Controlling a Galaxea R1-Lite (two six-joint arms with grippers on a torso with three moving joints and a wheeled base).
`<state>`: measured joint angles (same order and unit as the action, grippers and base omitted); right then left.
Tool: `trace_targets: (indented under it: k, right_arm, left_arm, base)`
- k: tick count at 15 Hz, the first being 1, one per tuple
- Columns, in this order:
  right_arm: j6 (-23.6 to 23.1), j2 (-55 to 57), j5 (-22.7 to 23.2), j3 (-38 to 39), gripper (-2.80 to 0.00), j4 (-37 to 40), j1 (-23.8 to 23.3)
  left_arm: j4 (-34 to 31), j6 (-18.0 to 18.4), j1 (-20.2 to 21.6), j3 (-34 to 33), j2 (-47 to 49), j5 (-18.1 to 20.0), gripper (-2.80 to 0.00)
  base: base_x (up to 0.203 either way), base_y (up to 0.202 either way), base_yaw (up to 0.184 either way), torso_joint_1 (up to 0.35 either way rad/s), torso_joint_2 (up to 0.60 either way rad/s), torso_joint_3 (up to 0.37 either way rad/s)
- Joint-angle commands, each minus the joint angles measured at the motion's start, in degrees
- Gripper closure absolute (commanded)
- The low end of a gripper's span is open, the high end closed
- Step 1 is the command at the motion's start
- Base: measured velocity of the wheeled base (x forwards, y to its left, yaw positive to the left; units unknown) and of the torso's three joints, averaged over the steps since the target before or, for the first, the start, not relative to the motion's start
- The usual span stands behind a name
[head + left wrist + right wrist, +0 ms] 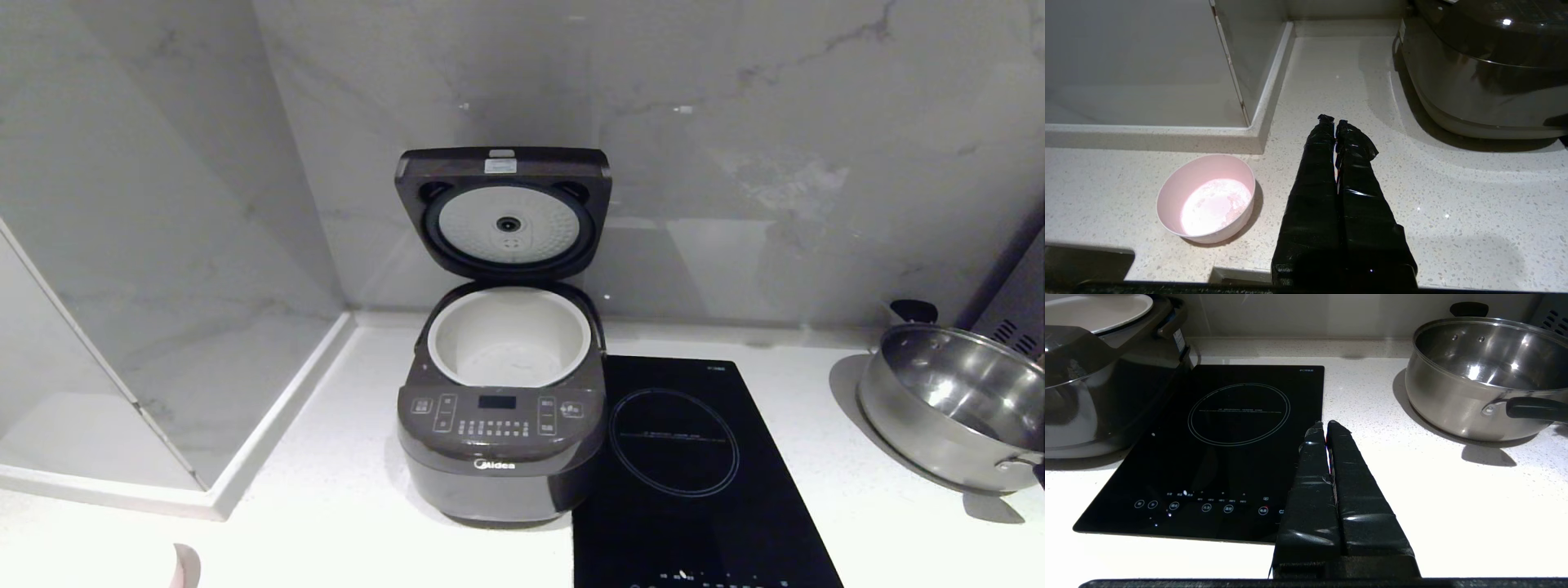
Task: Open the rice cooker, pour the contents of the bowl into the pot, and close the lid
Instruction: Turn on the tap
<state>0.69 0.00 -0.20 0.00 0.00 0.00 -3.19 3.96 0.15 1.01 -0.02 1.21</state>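
Dark grey-brown Midea rice cooker [500,425] on white speckled bench [326,506], hinged lid [504,211] upright; cream-white inner pot [509,336] seated inside; small pale pink bowl [1206,199] with whitish contents [1214,206] left-front of cooker; left tool [1331,121] clenched, empty, between bowl and cooker; right tool [1325,424] clenched, empty, right-front of cooker.

L gripper [1331,121] closed, empty; R gripper [1326,425] same

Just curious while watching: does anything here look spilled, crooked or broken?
Nothing stands out. The rice cooker sits squarely with its lid upright, and the pink bowl stands level on the counter, no spill around it.
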Motion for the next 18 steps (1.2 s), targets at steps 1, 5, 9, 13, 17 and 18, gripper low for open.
trace_targets:
  k: [1,5,9,13,17,18]
  right_arm:
    - [0.0,0.0,0.0,0.0,0.0,0.0,0.0]
    - [0.0,0.0,0.0,0.0,0.0,0.0,0.0]
    - [0.0,0.0,0.0,0.0,0.0,0.0,0.0]
    - [0.0,0.0,0.0,0.0,0.0,0.0,0.0]
    - [0.0,0.0,0.0,0.0,0.0,0.0,0.0]
    - [0.0,0.0,0.0,0.0,0.0,0.0,0.0]
  left_arm:
    - [0.0,0.0,0.0,0.0,0.0,0.0,0.0]
    - [-0.1,0.1,0.1,0.0,0.0,0.2,0.0]
    - [-0.1,0.1,0.0,0.0,0.0,0.2,0.0]
    - [-0.1,0.1,0.1,0.0,0.0,0.2,0.0]
    - [-0.1,0.2,0.1,0.0,0.0,0.3,0.0]
    - [-0.1,0.3,0.0,0.0,0.0,0.3,0.0]
  base:
    - [0.0,0.0,0.0,0.0,0.0,0.0]
    - [0.0,0.0,0.0,0.0,0.0,0.0]
    - [0.001,-0.006,0.054,0.003,0.0,0.001]
    - [-0.003,-0.008,0.171,-0.003,-0.01,0.0]
    - [-0.002,-0.007,0.147,0.013,-0.03,-0.015]
    - [-0.005,-0.006,0.081,0.021,-0.02,-0.024]
